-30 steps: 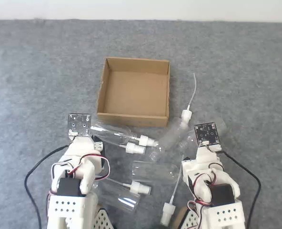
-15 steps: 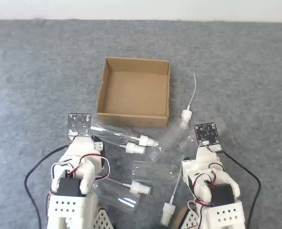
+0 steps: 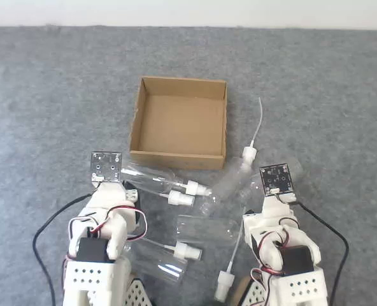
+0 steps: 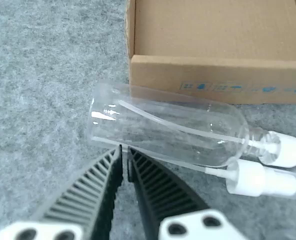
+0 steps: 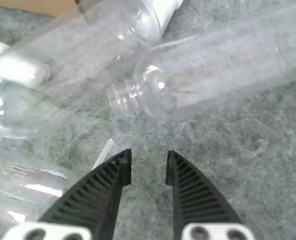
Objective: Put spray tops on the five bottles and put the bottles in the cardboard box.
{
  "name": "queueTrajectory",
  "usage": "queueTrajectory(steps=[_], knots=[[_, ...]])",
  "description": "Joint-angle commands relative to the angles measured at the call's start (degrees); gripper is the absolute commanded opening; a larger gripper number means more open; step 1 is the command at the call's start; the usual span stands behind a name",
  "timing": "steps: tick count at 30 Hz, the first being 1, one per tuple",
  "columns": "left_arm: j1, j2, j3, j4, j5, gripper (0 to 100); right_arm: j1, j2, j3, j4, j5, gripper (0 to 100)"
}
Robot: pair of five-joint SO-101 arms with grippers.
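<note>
Grey carpet (image 3: 48,95) holds one cardboard box (image 3: 178,159) and five clear bottles (image 3: 147,176).

The cardboard box (image 4: 213,75) is cut off by the left wrist view's frame, and the print on its wall is blurred beyond reading. The base of an uncapped bottle (image 5: 213,70) is cut off in the right wrist view, as are the neighbouring bottles (image 5: 78,65).

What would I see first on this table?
A brown box, open at the top, sits in the middle of the grey mat. Between it and the left arm and right arm lies a jumble of clear bottles and white spray tops.
</note>
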Motion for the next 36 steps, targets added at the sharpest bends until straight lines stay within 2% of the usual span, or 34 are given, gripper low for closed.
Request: queueTrajectory(steps=[1, 17, 24, 31, 36], knots=[[0.2, -0.7, -0.9, -0.1, -0.1, 1, 0.3, -0.9, 1.1, 0.5, -0.4, 9.1], [0.2, -0.7, -0.9, -0.1, -0.1, 1, 0.0, -0.9, 1.1, 0.5, -0.4, 9.1], [0.2, -0.7, -0.9, -0.1, 0.0, 1, 2.9, -0.9, 0.1, 0.7, -0.4, 9.1], [0.2, -0.7, -0.9, -0.1, 0.0, 1, 17.0, -0.9, -8.9, 0.0, -0.4, 9.4], [0.2, -0.7, -0.9, -0.1, 0.0, 1, 20.4, -0.9, -15.3, 0.6, 1.8, 9.1]])
